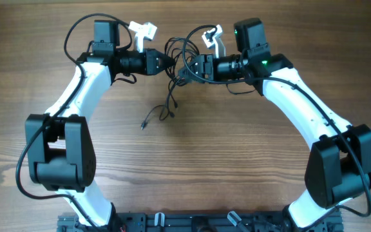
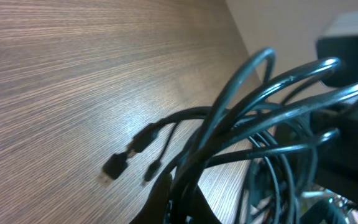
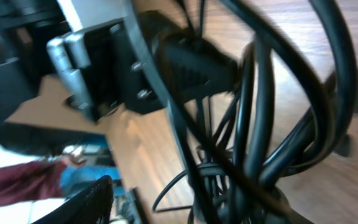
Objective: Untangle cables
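Note:
The cables form a black tangle held above the wooden table at the far middle, between the two grippers. My left gripper is shut on the tangle; in the left wrist view its fingers pinch several strands that loop up and to the right. Loose ends trail down above the table, with small plugs dangling. My right gripper faces the tangle from the right. Its jaws stand apart, one finger well clear of the strands that crowd the other side.
Both white arms curve in from the near corners, their bases on either side. A black rail runs along the table's near edge. The left arm's black gripper body sits close in front of the right wrist camera.

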Controlling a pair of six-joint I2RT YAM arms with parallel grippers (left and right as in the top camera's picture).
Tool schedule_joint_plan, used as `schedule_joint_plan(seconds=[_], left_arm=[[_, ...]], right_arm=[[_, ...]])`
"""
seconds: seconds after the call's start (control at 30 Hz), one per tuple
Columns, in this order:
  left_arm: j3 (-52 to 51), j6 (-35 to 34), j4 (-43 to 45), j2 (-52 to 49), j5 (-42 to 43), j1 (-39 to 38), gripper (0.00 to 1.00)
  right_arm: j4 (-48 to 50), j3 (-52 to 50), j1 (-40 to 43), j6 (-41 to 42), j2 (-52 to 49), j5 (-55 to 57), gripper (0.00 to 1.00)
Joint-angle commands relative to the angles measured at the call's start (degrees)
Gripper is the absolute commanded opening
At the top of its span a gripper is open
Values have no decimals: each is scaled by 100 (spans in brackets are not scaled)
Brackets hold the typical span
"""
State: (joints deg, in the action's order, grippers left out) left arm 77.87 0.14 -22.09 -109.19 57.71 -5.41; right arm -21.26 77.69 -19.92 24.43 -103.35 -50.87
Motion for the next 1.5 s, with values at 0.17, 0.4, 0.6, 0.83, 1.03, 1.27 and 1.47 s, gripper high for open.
schedule_joint_plan(seconds=[0.17,0.4,0.6,0.83,1.03,1.27,1.47], left_arm=[[2,949,-258,63,350,-190,4],[2,1019,-365,63,485,-184,4],[2,1019,-468,63,483,-184,4],[2,1014,-498,63,365,-181,4],[2,769,-557,63,385,-63,4],[2,603,-560,63,1652,396,4],[2,214,-542,66,1991,608,4]], right_arm=[[22,-57,-4,350,61,1408,63],[24,-57,-4,431,61,1491,56],[-11,-57,-4,428,61,1491,56],[-201,-55,28,-59,63,1191,79],[-63,-55,433,-439,63,-192,87],[-149,-55,1080,-490,63,-1134,88],[-726,-57,1200,-494,61,-361,88]])
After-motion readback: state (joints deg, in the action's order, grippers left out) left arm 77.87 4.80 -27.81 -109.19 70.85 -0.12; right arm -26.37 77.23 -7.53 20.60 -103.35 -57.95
